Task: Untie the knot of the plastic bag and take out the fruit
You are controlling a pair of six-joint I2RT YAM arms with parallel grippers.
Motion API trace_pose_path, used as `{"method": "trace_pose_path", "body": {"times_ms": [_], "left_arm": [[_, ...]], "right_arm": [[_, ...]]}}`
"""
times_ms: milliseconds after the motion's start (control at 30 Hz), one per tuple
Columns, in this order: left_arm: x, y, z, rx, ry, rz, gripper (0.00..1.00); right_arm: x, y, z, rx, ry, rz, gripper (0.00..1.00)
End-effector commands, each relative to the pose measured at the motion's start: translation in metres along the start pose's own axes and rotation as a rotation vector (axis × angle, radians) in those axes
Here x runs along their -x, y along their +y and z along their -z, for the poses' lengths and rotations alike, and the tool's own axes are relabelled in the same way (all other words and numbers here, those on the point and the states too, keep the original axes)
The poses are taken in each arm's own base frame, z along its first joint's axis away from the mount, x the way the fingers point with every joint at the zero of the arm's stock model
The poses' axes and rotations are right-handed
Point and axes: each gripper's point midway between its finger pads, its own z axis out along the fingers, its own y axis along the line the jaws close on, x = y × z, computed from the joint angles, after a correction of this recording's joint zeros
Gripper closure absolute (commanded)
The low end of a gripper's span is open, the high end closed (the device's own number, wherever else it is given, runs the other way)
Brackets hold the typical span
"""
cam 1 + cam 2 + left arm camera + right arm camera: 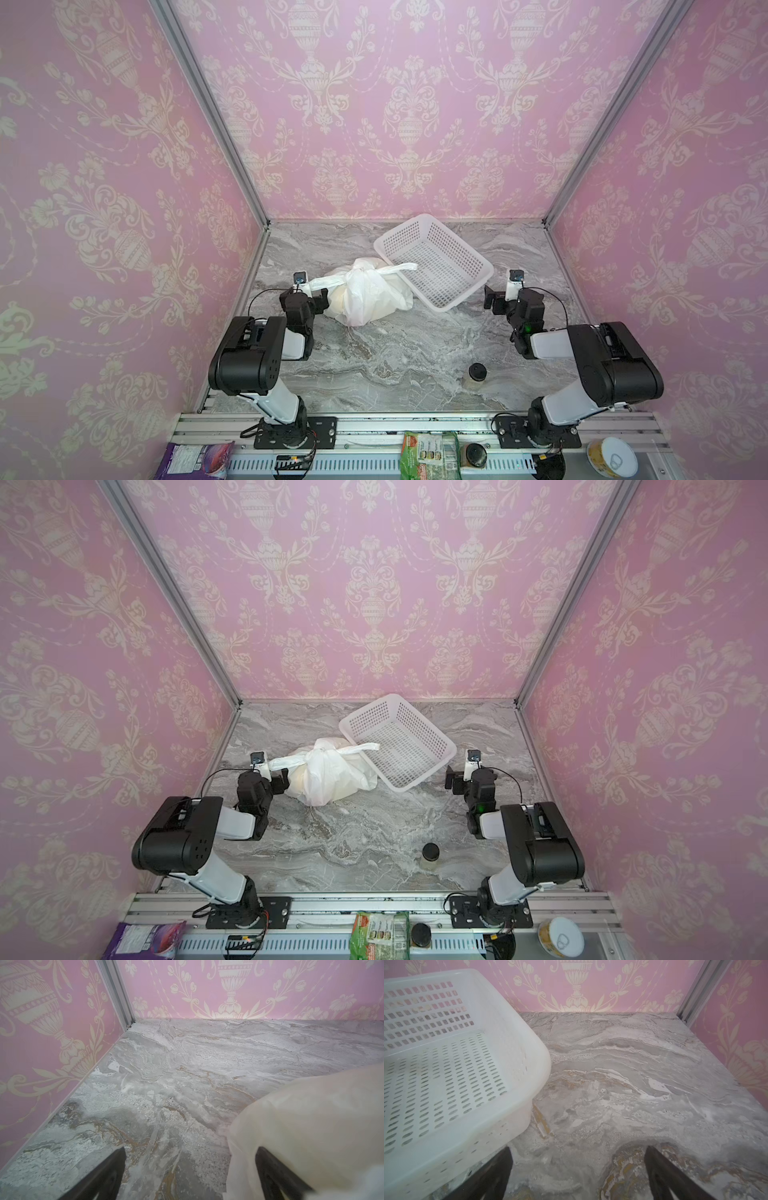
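The plastic bag (365,297) (332,779) lies bulging on the marble table, left of centre in both top views. Its knot (358,272) (322,751) sits on top, with one loop handle trailing left and the other resting on the basket rim. The fruit is hidden inside; only a faint yellowish tint shows through the film. My left gripper (306,293) (191,1153) stands open at the bag's left side. One of its fingers (274,1172) rests against the bag's film (311,1126). My right gripper (505,293) (578,1151) is open over bare table, beside the basket's near corner.
A white perforated basket (440,307) (401,788) (529,1053) lies flat, turned at an angle, to the right of the bag and a little further back. A small black-lidded jar (477,374) stands near the front right. Packets (428,457), a jar and a tin (611,457) lie on the front rail. Pink walls close three sides.
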Motion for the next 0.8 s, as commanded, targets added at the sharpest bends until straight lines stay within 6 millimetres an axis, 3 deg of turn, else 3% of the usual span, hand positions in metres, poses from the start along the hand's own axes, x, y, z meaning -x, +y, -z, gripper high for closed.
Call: {"method": "trace_pose_path", "body": {"times_ms": [0,767], "left_arm": [[0.0005,-0.0048,-0.0032,-0.028,0.008,-0.021,0.01],[0.0008,-0.0047,-0.0022,-0.027,0.003,-0.021,0.01]], "right_arm": [[0.0126,0.0015,-0.0011,0.013,-0.028,-0.007,0.0],[0.0131,0.0009,-0.001,0.01,-0.031,-0.007,0.0]]}}
